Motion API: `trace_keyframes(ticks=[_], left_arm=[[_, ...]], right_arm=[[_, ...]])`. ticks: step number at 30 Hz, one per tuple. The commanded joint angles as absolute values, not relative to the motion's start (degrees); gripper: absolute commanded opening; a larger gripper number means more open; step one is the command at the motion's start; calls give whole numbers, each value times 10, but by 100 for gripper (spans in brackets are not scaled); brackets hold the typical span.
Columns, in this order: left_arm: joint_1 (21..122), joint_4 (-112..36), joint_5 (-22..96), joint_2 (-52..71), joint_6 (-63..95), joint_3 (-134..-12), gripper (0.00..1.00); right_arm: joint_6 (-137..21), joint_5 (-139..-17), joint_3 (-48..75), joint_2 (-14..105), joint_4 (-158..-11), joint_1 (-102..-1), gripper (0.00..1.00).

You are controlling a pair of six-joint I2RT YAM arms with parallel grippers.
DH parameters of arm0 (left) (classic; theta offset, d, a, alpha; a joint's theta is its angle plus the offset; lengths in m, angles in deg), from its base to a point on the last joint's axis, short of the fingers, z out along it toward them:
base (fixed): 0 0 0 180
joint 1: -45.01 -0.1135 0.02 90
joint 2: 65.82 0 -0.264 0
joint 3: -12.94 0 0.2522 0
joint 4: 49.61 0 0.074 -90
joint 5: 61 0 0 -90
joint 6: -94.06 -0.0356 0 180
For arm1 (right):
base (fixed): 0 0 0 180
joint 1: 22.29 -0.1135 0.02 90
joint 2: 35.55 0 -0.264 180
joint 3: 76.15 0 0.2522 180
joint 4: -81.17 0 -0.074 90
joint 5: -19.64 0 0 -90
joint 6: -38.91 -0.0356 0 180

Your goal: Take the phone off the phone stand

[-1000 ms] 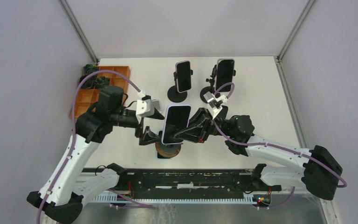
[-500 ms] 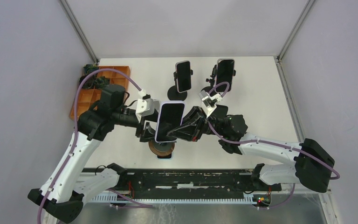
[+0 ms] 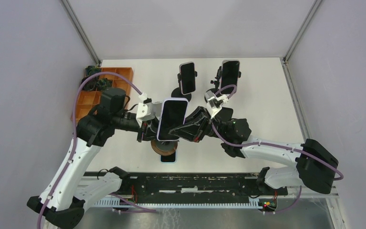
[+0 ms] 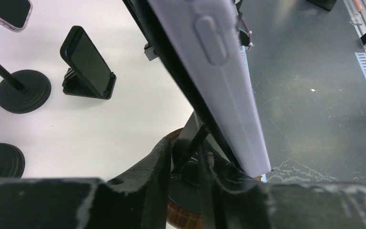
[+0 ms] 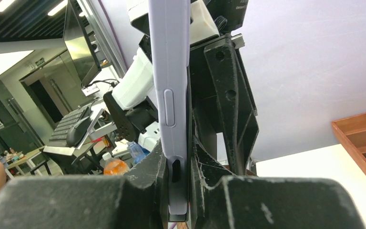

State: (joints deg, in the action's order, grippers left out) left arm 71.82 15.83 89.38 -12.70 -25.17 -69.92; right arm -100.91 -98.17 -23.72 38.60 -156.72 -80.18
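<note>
A phone (image 3: 172,119) in a lavender case hangs tilted above a phone stand with a round wooden base (image 3: 165,148). My right gripper (image 3: 190,129) is shut on the phone's lower edge; in the right wrist view both pads press the phone (image 5: 171,95) inside the gripper (image 5: 187,176). From the left, my left gripper (image 3: 148,131) reaches under the phone. In the left wrist view its jaws stand narrow around the stand's thin black stem (image 4: 190,148), one finger (image 4: 164,162) on each side. Contact there is unclear. The phone's edge (image 4: 219,62) runs overhead.
Two more phones on black stands (image 3: 187,78) (image 3: 230,75) stand at the back of the table. An orange compartment tray (image 3: 106,86) sits at the back left. A small phone on a wedge stand (image 4: 86,62) appears in the left wrist view.
The left gripper's jaws have narrowed around the stand's stem. The phone and the right gripper have shifted slightly left and toward the back.
</note>
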Motion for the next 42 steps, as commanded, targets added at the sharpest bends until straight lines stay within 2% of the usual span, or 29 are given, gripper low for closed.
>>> trace_keyframes(ticks=[1, 4, 6, 13, 18, 21, 23, 25, 42], left_arm=[[723, 111, 869, -123, -232, -710, 28], [724, 94, 853, -128, -209, -710, 9], [723, 87, 842, -132, -199, -712, 2], [724, 86, 848, -145, -202, -711, 2], [723, 126, 868, -141, -246, -719, 2], [724, 153, 872, -137, -276, -728, 2], [723, 165, 873, -137, -290, -733, 2], [723, 172, 870, -138, -301, -734, 2], [723, 200, 851, -160, -347, -722, 2]], right_arm=[[-1018, -920, -221, 370, -1659, -819, 0], [-1025, -915, -232, 367, -1677, -818, 0], [-1033, -914, -240, 367, -1694, -818, 0], [-1039, -913, -255, 366, -1692, -823, 2], [-1026, -908, -262, 356, -1667, -823, 27], [-1008, -906, -256, 343, -1633, -822, 32], [-989, -904, -248, 334, -1597, -822, 42], [-970, -900, -243, 323, -1559, -821, 46], [-961, -902, -257, 252, -1478, -774, 44]])
